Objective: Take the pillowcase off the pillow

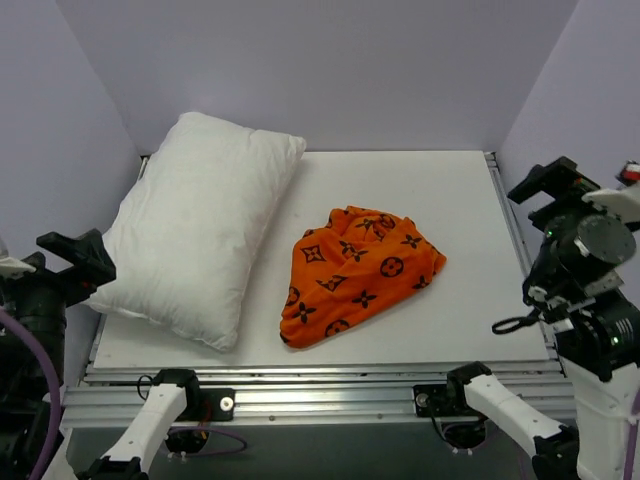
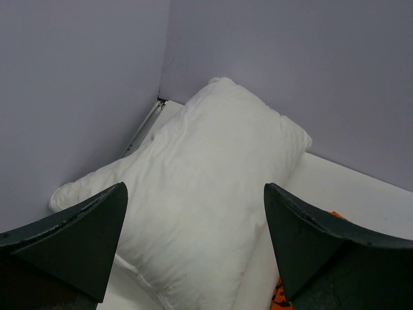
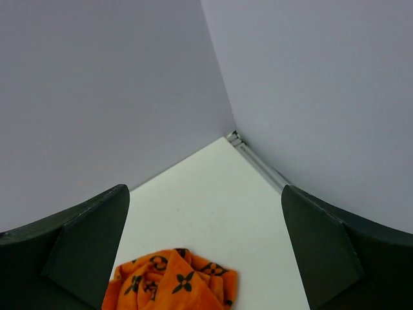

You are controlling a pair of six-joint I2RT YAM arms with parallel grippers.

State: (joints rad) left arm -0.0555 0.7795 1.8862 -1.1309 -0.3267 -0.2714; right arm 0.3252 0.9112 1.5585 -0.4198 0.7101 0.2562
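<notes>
Pillowcase [image 1: 360, 275] lies crumpled ahead of the right gripper [image 3: 205, 188] and to its left, fully off the pillow [image 1: 200, 225]. The pillow sits just ahead of the left gripper [image 2: 195, 188], long axis running away from it. The 2 grippers gape wide, holding nothing. The right arm is nearer the pillowcase; the task looks done.

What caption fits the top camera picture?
Bare white pillow and crumpled orange pillowcase lie apart on the table.

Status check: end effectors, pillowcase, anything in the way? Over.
Left end effector and right end effector open, empty. Pillowcase off, crumpled on table beside bare pillow. No obstacles seen.
</notes>
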